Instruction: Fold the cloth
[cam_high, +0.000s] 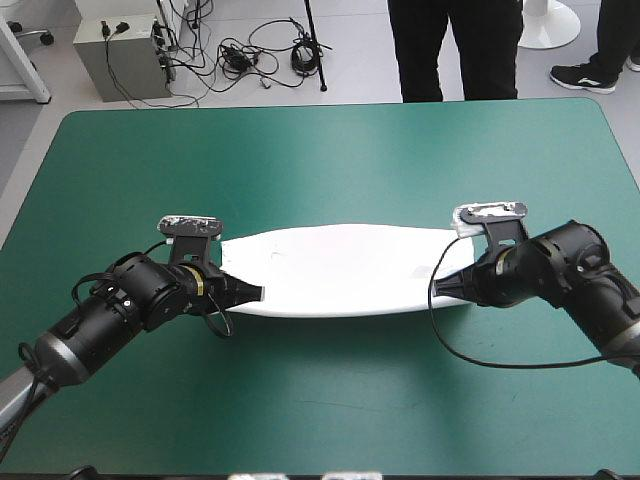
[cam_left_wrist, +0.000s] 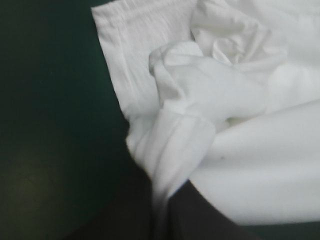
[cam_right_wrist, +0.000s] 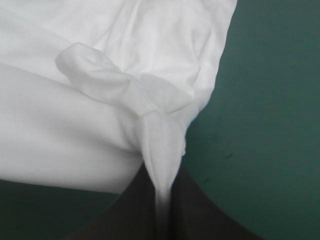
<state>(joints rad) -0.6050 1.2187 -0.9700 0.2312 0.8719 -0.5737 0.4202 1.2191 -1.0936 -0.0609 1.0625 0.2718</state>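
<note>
The white T-shirt (cam_high: 340, 272) lies in a long folded band across the middle of the teal-green table, stretched between both arms. My left gripper (cam_high: 256, 293) is shut on the T-shirt at its left end; in the left wrist view a bunched fold of the T-shirt (cam_left_wrist: 200, 100) runs down between the black fingers (cam_left_wrist: 195, 215) of my left gripper (cam_left_wrist: 161, 212). My right gripper (cam_high: 447, 286) is shut on the T-shirt at its right end. In the right wrist view my right gripper (cam_right_wrist: 161, 202) pinches a narrow pleat of the T-shirt (cam_right_wrist: 125, 90).
Bare teal-green table cover (cam_high: 330, 160) stretches beyond the T-shirt to the far edge and in front of it toward the near edge. A black cable loop (cam_high: 480, 360) hangs from the right arm.
</note>
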